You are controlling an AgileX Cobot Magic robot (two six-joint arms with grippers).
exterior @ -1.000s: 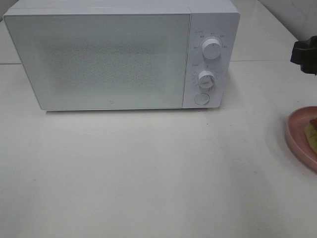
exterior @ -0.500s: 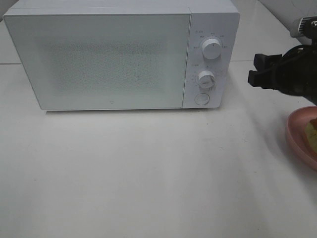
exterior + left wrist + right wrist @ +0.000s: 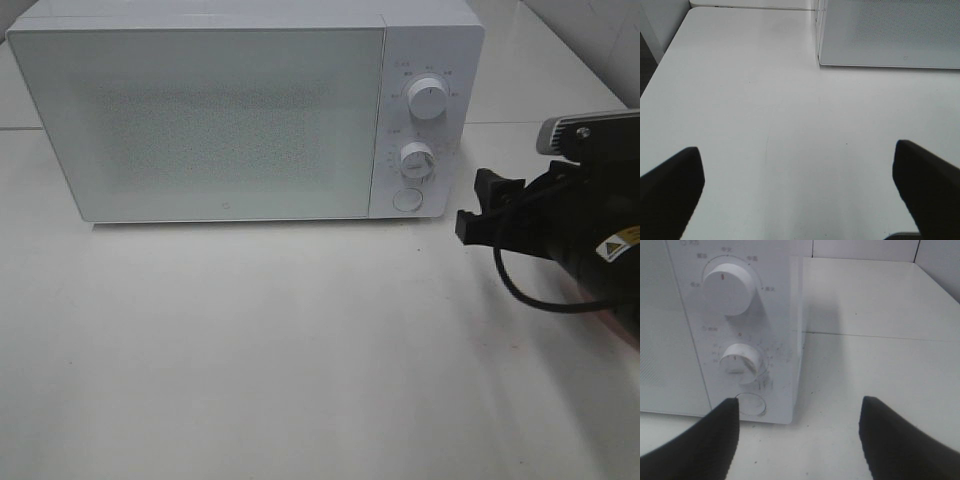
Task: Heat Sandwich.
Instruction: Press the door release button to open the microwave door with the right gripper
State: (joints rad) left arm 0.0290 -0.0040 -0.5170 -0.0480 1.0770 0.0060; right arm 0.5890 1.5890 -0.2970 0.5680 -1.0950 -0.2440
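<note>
The sandwich is hidden: my right arm covers the spot at the right edge of the exterior high view. My right gripper point(image 3: 477, 205) stands open and empty just right of the white microwave point(image 3: 230, 120), level with its lower knob point(image 3: 416, 159) and round door button point(image 3: 406, 199). In the right wrist view, the right gripper point(image 3: 800, 440) faces the control panel, and the button point(image 3: 751, 403) lies near one fingertip. The microwave door point(image 3: 200, 125) is shut. My left gripper point(image 3: 800, 190) is open over bare table, with the microwave's front corner point(image 3: 880, 40) ahead of it.
The microwave stands at the back of a white table point(image 3: 260, 350). A black cable point(image 3: 530, 298) loops under the right arm. A tiled wall edge point(image 3: 590, 30) runs along the back right.
My right arm has swung in from the right edge, leftward and lower, to beside the microwave's control panel. It now covers the pink plate and the sandwich. The microwave has not changed.
</note>
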